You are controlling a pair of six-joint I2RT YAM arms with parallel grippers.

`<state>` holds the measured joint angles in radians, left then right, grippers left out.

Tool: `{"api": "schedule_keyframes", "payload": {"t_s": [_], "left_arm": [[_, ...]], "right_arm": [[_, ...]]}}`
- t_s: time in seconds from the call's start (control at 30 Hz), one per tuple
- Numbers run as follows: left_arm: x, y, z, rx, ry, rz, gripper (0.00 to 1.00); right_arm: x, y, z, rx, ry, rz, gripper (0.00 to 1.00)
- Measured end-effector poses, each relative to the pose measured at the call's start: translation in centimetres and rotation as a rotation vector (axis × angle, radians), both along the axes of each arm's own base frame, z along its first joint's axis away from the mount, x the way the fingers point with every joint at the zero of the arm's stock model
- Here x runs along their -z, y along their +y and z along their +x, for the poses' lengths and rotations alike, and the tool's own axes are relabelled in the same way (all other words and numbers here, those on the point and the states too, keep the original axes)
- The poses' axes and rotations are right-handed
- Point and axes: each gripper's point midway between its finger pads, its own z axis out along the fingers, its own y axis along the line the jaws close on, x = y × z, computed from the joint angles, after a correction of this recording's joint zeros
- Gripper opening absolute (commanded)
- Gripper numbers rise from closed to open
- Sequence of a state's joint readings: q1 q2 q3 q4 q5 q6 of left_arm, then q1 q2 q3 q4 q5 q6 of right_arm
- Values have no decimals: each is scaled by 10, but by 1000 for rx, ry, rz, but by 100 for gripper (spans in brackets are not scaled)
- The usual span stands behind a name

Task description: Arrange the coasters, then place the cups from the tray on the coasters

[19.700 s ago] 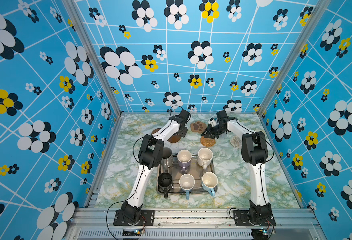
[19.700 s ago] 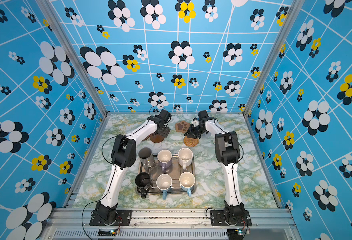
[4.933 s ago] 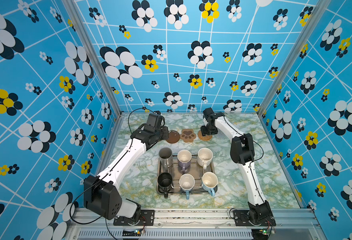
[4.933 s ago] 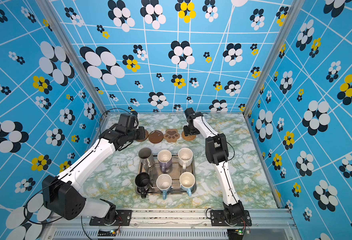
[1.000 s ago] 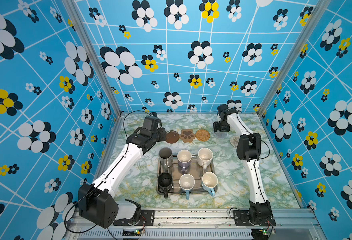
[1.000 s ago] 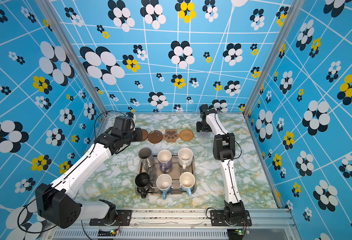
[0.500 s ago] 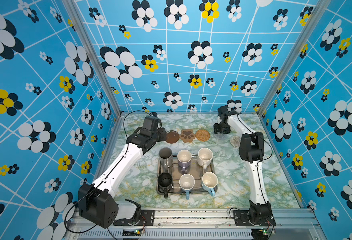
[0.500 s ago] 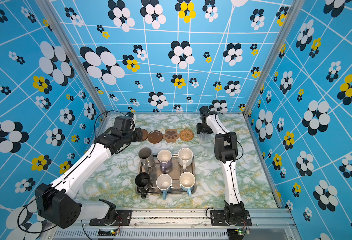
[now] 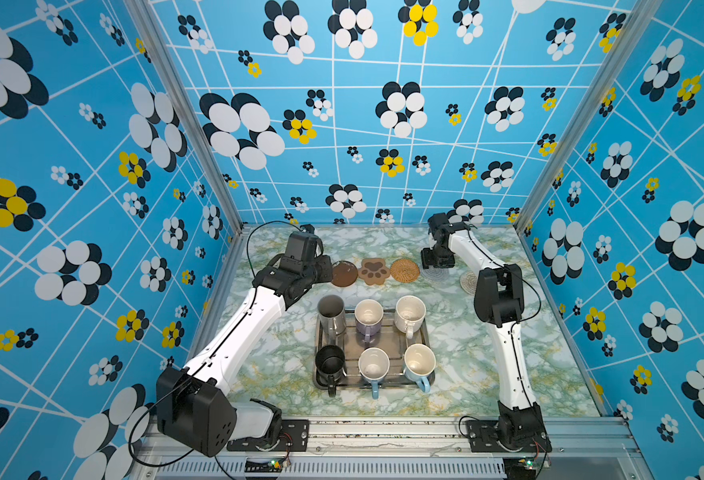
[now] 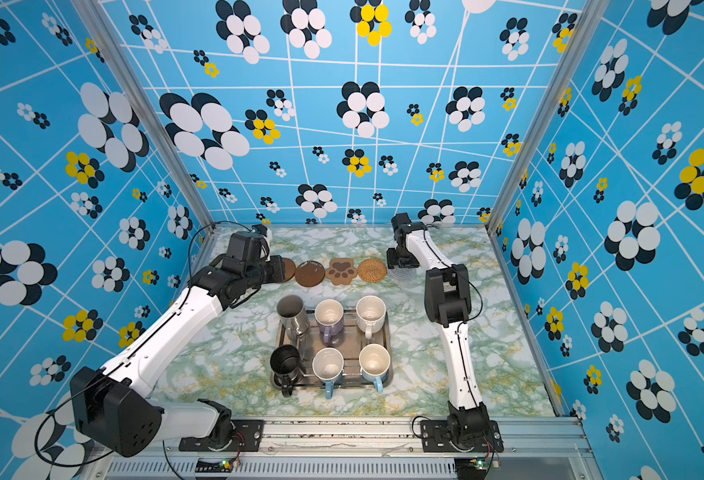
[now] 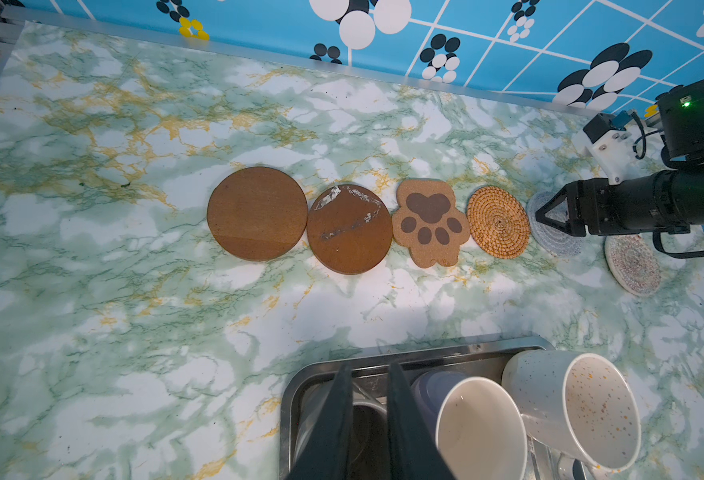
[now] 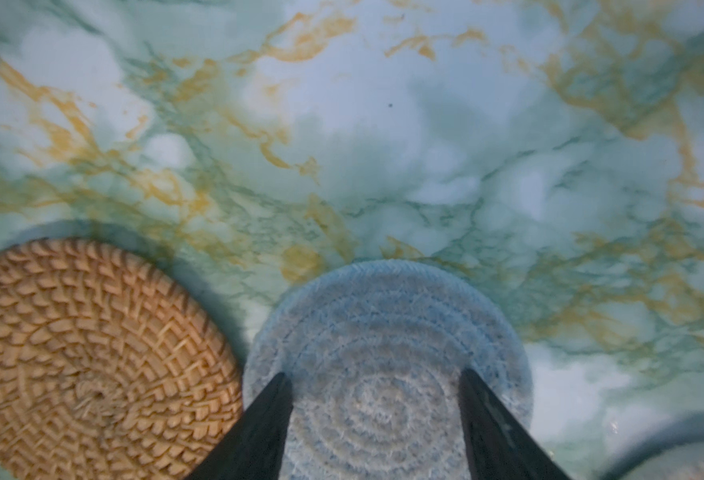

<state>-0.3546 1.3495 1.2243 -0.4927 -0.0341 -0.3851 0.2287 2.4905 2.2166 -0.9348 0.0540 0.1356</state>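
Working on the row of coasters along the far side of the surface (image 11: pixel 92 291). Finds a plain brown disc (image 11: pixel 257 213), a scuffed brown disc (image 11: pixel 349 228), a paw-shaped coaster (image 11: pixel 429 222) and a rattan coaster (image 12: pixel 92 353) laid side by side, with the pale blue coaster (image 12: pixel 383 316) flat just beside the rattan one.

Has the right hand (image 12: pixel 374 374) spread wide over that pale blue coaster, one fingertip either side of its middle, pinching nothing. Cannot tell whether the tips press on it or hang just above.

Shows the last pale coaster (image 11: pixel 632 266) out of line, a little toward the front and apart from the rest. Counts six cups (image 9: pixel 374 363) on the tray (image 11: pixel 290 399), none moved yet. Holds the left hand (image 11: pixel 369 368) raised near the left end of the row, fingers only narrowly parted, gripping nothing.

To finish well: lift straight up off the pale blue coaster, so as not to drag it against the rattan one. Then go for the stray coaster. Thin and soft by the look of it, so probably better pressed and slid than pinched. Line it up level with the others.
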Motion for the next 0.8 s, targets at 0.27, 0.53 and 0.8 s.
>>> {"api": "schedule_keyframes", "payload": {"t_s": [0.27,0.53,0.8], "left_arm": [[-2,0,-1,0,-5,-2,19],[-2,0,-1,0,-5,-2,19],[-4,2,-4,-1,-11,-4,19]], "right_arm": [[0,0,0,3,0,1,66],[-3,2,1,0,21,6,67],[-17,4,5,-2,7,13,67]]}}
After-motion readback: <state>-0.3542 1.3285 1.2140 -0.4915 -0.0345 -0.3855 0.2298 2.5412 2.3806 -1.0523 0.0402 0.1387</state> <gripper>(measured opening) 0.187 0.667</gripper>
